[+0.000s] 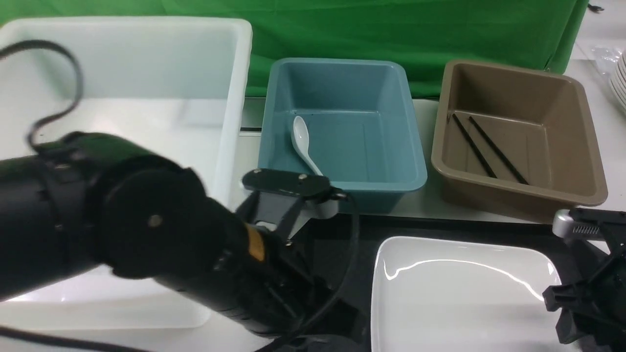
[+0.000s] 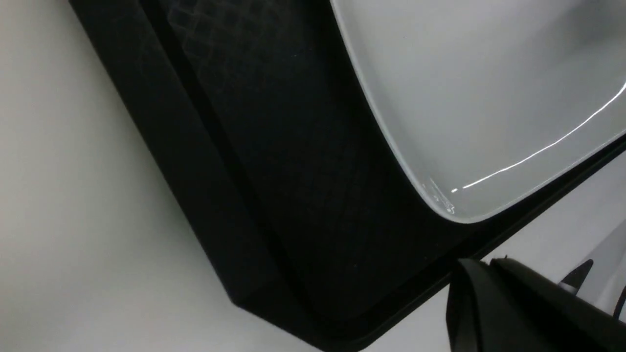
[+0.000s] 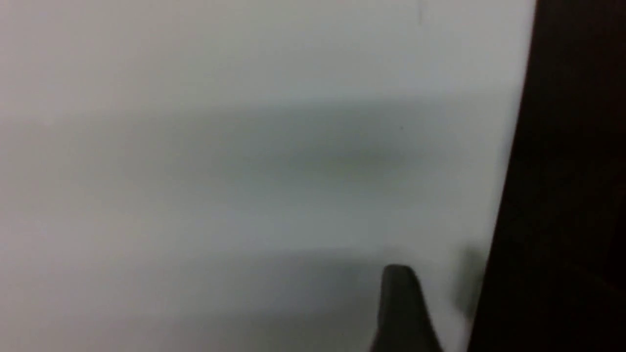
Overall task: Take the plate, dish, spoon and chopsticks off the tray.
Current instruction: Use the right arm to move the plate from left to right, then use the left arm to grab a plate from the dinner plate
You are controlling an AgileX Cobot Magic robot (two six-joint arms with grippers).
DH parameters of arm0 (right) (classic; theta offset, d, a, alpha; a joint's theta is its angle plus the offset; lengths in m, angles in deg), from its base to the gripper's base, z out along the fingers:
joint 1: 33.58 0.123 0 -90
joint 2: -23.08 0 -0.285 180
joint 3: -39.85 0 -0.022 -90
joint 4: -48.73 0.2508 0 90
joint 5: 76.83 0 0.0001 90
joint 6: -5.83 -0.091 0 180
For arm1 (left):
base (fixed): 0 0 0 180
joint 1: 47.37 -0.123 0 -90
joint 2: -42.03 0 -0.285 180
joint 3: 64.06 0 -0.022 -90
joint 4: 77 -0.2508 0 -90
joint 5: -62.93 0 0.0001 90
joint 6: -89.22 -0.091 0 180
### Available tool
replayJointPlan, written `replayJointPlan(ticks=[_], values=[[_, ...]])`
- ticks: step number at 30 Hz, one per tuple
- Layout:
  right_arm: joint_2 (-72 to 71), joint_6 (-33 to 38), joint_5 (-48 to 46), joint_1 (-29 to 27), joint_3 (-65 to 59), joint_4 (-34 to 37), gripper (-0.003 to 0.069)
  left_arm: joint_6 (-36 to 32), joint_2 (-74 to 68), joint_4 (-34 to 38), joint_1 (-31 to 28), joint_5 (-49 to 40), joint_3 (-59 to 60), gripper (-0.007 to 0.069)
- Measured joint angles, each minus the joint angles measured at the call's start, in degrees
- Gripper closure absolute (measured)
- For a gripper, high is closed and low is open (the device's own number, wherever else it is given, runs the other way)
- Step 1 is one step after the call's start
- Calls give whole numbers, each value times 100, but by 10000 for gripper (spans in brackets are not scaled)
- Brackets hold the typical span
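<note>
- The plate (image 1: pixel 464 288) lies flat on the right half of the tray (image 2: pixel 274 161), one rounded corner close to the tray's rim. It is the only task piece seen there.
- The spoon (image 1: pixel 303 144) already lies in the blue bin (image 1: pixel 342 88) and the chopsticks (image 1: pixel 489 151) in the brown bin (image 1: pixel 518 73). No dish shows, though the left arm hides part of the tray.
- The right gripper (image 1: pixel 562 313) sits at the plate's right edge. Its wrist view is blurred and shows one fingertip (image 3: pixel 401 298) over white glaze, so I cannot tell how wide the jaws stand or whether they have the rim.
- The left gripper (image 2: pixel 508 303) is fully closed on nothing, near the tray's corner.
- The step looks like gripping the plate's right edge. It should go best with one finger under the rim and one on top, well onto the lip.
- The glaze is probably slippery, so a firm squeeze and a slow, level lift seem wise.
</note>
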Motion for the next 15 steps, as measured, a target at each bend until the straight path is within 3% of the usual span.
replayJointPlan(ticks=[2, 4, 10, 12, 15], values=[[-153, 122, -177, -6, 0, -5, 149, 4, -264, -87, 76, -46, -216, 624], [-376, 200, -371, -6, 0, -11, 140, 29, -461, -152, 108, -136, -473, 624], [-1741, 280, -852, -6, 0, -11, 267, 476, -1315, -620, 109, -411, -1705, 596], [-2402, 280, -927, -6, 0, -5, 326, 541, -1737, -837, 103, -509, -2305, 556], [-3022, 297, -1001, -6, 0, -5, 352, 579, -2155, -995, 97, -567, -2771, 501]])
